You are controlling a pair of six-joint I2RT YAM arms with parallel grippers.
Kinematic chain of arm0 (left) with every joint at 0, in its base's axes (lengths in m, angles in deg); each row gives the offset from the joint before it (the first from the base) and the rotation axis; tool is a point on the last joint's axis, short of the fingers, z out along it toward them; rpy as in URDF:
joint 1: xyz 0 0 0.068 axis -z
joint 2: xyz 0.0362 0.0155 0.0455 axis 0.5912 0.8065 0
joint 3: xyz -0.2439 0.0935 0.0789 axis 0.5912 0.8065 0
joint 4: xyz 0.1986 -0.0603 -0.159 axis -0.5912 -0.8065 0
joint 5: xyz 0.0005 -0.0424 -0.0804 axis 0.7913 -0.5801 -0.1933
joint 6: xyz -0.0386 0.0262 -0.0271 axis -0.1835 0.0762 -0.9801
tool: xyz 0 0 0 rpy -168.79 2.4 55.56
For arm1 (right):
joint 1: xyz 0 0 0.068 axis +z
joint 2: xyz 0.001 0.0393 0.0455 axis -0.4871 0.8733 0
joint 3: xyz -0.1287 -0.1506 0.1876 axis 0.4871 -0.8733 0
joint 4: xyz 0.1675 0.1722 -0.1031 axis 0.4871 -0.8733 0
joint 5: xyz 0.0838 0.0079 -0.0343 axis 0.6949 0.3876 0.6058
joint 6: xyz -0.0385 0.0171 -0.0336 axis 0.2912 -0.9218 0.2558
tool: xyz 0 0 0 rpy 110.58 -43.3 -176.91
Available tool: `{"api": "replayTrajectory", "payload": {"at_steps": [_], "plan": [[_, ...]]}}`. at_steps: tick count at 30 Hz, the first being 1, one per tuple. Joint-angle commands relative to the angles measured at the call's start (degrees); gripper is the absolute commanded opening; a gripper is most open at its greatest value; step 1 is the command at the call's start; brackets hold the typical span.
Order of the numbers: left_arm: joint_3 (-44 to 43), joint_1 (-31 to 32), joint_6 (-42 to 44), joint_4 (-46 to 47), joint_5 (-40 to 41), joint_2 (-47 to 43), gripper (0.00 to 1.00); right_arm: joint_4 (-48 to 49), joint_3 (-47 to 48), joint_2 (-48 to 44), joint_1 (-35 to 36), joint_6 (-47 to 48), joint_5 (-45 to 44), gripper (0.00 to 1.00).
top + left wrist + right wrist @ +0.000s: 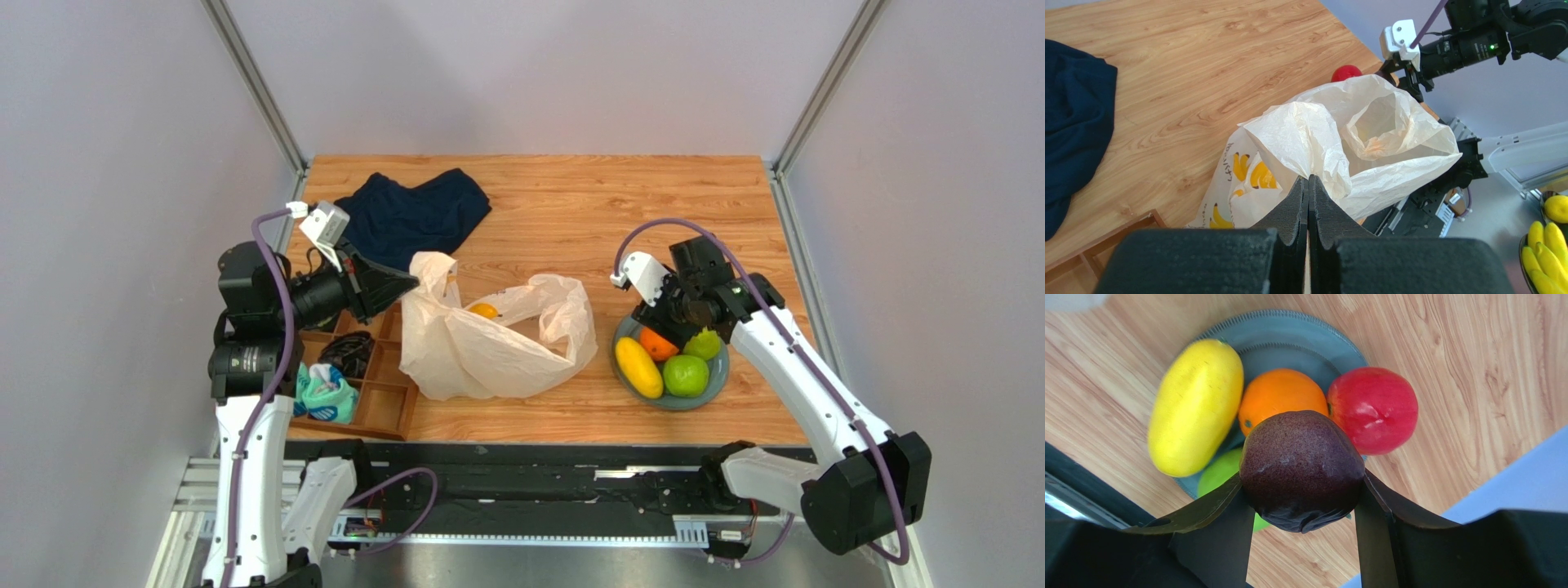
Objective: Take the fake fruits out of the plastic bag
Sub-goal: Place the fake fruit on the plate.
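The cream plastic bag (491,349) lies crumpled mid-table, and an orange fruit (483,311) shows in its mouth. My left gripper (411,288) is shut on a fold of the bag's upper edge (1315,153) and holds it up. My right gripper (1303,478) is shut on a dark purple plum (1303,465), just above the grey-blue plate (720,363). On the plate lie a yellow fruit (1195,407), an orange (1281,395) and a green apple (686,375). A red apple (1373,409) sits at the plate's rim. In the top view the plum is hidden by the gripper.
A dark navy cloth (411,214) lies at the back left. A wooden compartment tray (380,398) at the near left holds teal socks (321,392) and a black item (350,353). Grey walls stand close on both sides of the table.
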State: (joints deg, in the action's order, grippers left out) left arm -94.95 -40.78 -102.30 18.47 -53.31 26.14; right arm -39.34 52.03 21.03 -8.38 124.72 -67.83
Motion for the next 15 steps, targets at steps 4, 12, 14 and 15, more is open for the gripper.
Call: {"api": "replayTrajectory", "payload": {"at_steps": [4,12,14,15], "plan": [[-0.28,-0.12,0.25,0.64,0.46,-1.08,0.0,1.0,-3.54,0.65,-0.74,9.19,-6.59,0.15],[0.68,-0.21,0.16,0.56,0.55,-1.87,0.0,-2.68,-4.16,-0.67,-0.74,10.16,-0.82,0.18],[1.12,-0.21,-0.02,0.64,0.72,-1.95,0.0,-4.79,-3.98,-1.37,-0.47,10.42,1.84,0.21],[1.21,-0.21,-0.02,0.64,0.73,-1.96,0.0,-4.98,-4.24,-1.46,-0.21,10.25,2.46,0.22]]}}
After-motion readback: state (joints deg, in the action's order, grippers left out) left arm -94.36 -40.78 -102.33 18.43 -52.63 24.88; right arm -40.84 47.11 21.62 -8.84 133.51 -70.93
